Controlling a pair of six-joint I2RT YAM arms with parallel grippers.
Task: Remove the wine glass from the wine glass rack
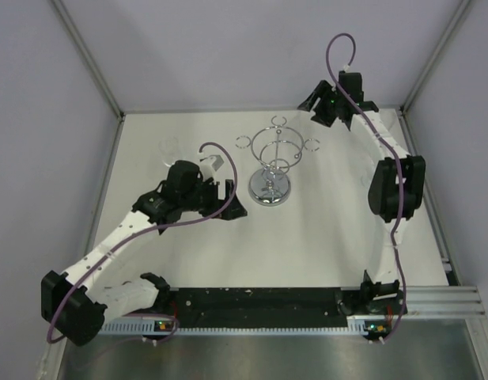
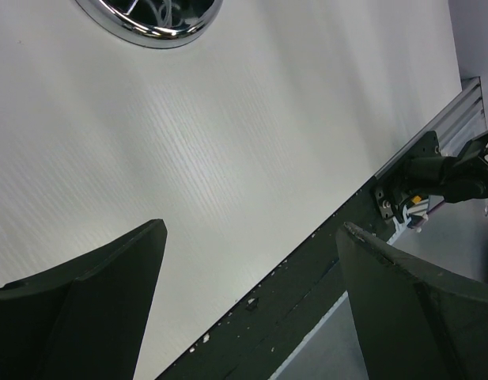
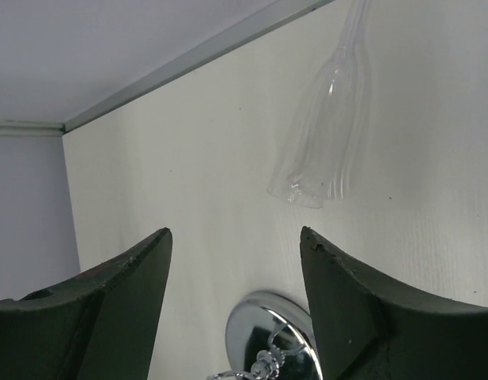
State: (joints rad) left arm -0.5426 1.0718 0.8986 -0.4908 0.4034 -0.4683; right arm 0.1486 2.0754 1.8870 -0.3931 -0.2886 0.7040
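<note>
L gripper is raised just left of the wine glass rack. Its 2 fingers are spread w/ nothing between. R gripper hangs beyond the rack's far-right side, jaws also apart, empty. Wine glass is off the rack, on the table left of it. It looks to be lying on its side, but it's faint from above.
</note>
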